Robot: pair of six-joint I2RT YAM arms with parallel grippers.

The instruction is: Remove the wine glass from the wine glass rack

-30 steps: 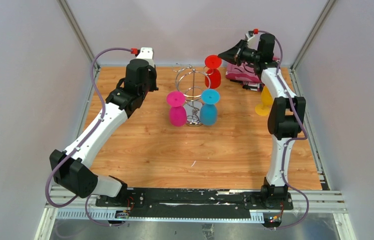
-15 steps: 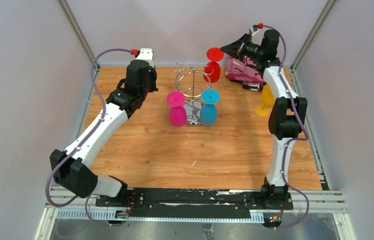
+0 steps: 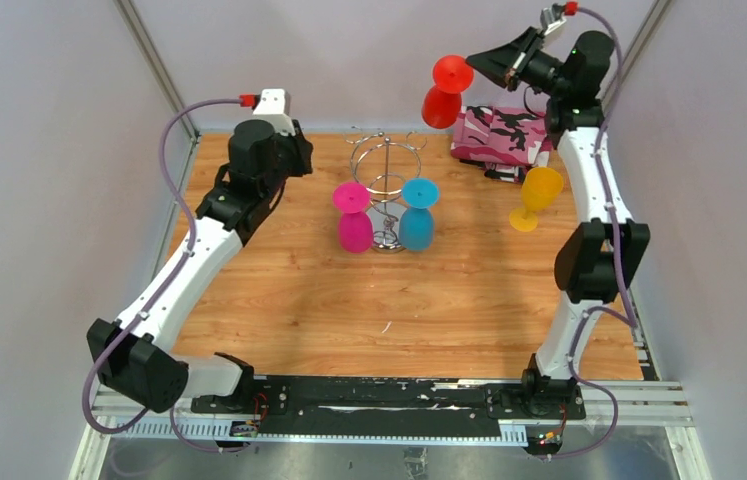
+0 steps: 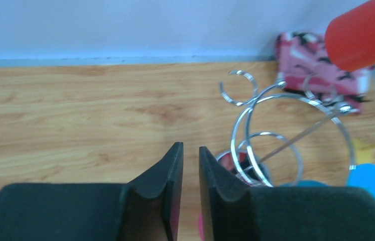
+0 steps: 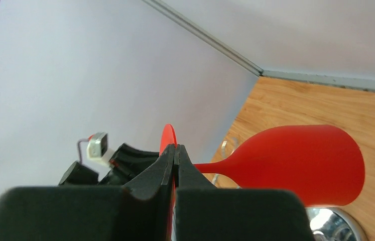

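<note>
The chrome wine glass rack (image 3: pixel 386 188) stands at the back middle of the table, with a pink wine glass (image 3: pixel 354 222) and a blue wine glass (image 3: pixel 417 220) hanging bowl-down on it. My right gripper (image 3: pixel 481 62) is shut on the round foot of a red wine glass (image 3: pixel 441 105) and holds it high, above and right of the rack, clear of the hooks. In the right wrist view the gripper (image 5: pixel 174 150) pinches the thin red foot, and the bowl (image 5: pixel 305 163) points away. My left gripper (image 4: pixel 191 150) is empty with its jaws nearly together, left of the rack (image 4: pixel 285 125).
A yellow wine glass (image 3: pixel 535 194) stands at the right of the table by the right arm. A pink patterned cloth bundle (image 3: pixel 504 135) lies at the back right. White walls close the back and both sides.
My right arm has lifted the red glass up and to the right, off the rack's hook and well above it. My left arm has risen slightly.
</note>
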